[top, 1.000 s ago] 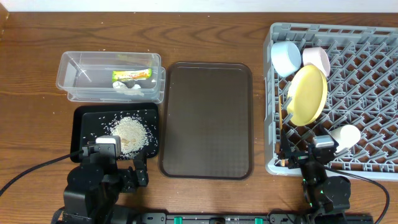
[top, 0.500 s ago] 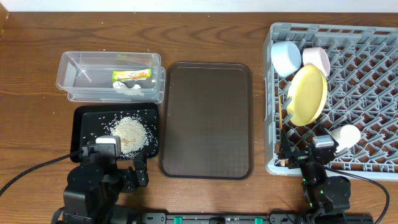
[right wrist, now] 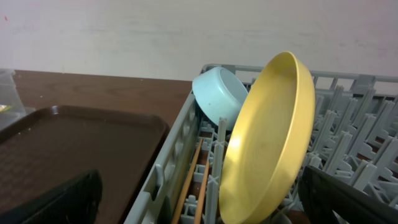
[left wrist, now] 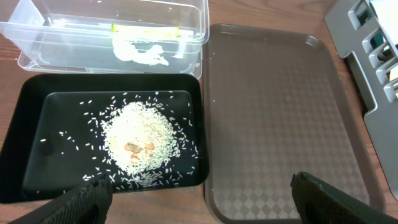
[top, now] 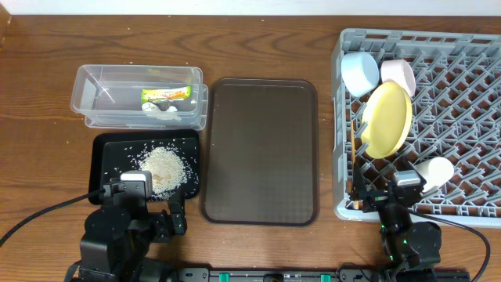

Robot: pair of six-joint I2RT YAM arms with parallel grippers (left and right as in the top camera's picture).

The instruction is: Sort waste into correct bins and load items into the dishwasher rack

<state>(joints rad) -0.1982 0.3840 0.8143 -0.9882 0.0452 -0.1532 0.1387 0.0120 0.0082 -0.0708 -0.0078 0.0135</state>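
Observation:
The grey dishwasher rack point(top: 470, 102) at the right holds the yellow plate point(top: 386, 119) on edge, the light blue bowl point(top: 359, 72), a pale bowl point(top: 398, 74), a pale cup point(top: 435, 171) and the wooden chopsticks point(right wrist: 189, 180). The clear tub point(top: 94, 98) holds the green-and-yellow wrapper point(top: 166, 95) and white tissue point(left wrist: 140, 51). The black tray point(top: 106, 157) holds rice point(top: 164, 166). My left gripper point(left wrist: 199, 199) is open and empty over the black tray's near edge. My right gripper point(right wrist: 199, 199) is open and empty at the rack's front left corner.
A large dark brown serving tray point(top: 262, 149) lies bare between the bins and the rack. Cables run off both arms along the table's front edge.

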